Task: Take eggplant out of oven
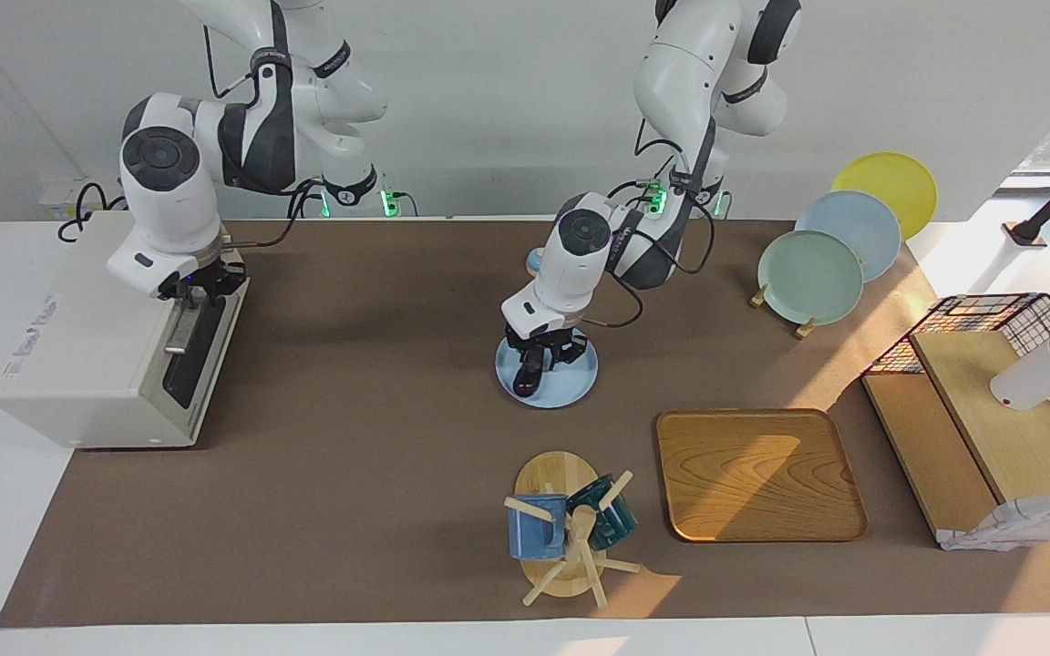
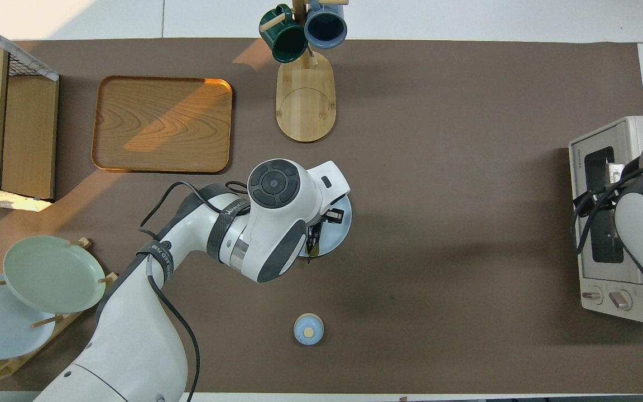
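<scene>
My left claw reaches down, pinched tight on the eggplant, glossy and dark, lying on the blue plate mid-table. My right claw, fingers unclear, sits at the shut oven.

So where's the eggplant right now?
The eggplant lies on a light blue plate mid-table, out of the oven, with the left hand closed on it.

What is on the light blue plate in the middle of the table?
The eggplant lies on the light blue plate, with the left tool shut on it. In the overhead view the arm covers much of the plate; nothing else shows on its bare part.
</scene>
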Tool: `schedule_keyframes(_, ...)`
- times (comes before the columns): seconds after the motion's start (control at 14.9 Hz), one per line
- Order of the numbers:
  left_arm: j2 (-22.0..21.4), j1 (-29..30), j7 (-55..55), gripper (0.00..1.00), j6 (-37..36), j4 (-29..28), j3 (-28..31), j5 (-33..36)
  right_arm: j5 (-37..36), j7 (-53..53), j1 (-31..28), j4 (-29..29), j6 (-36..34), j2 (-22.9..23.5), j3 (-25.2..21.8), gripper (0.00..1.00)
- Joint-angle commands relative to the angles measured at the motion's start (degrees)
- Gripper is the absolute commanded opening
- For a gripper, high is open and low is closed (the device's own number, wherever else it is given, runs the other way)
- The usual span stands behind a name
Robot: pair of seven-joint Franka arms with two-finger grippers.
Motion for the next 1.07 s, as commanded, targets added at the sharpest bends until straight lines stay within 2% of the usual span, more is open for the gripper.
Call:
schedule_keyframes(0.0, -1.5, 0.8, 0.0, 0.00, -3.1, 0.4, 0.7, -1.0, 5.8, -1.1, -0.4, 1.8, -1.8, -1.9, 0.3, 1.00)
schedule_keyframes(0.27, -4.2, 7.8, 0.7, 0.00, -10.9, 5.1, 0.8, -0.9, 5.9, -1.0, 0.0, 1.2, -1.3, -2.9, 0.7, 1.00)
schedule_keyframes(0.47, -2.9, 15.9, 2.9, 0.00, -17.3, 11.9, 0.9, -0.6, 7.3, 0.5, 0.0, 1.9, 1.5, -2.2, 2.4, 1.00)
schedule_keyframes(0.54, -2.2, 18.8, 4.3, 0.00, -18.3, 13.4, 0.9, -0.4, 7.2, 5.4, -0.2, 2.6, 2.0, -1.4, 2.4, 1.00)
schedule_keyframes(0.74, -1.2, 25.6, 7.6, 0.00, -18.0, 14.0, 0.9, -0.1, 6.3, 6.3, 0.5, 9.5, -3.1, 3.0, 1.4, 1.00)
schedule_keyframes(0.87, 1.6, 28.4, 11.2, 0.00, -18.4, 17.2, 1.0, 0.1, 4.4, 6.3, 1.2, 12.1, -3.9, 4.2, 1.6, 1.00)
schedule_keyframes(1.0, 5.7, 30.6, 12.1, 0.00, -17.9, 20.7, 1.0, 1.5, 6.2, 4.9, 0.8, 11.9, -4.1, 3.8, 0.5, 1.00)
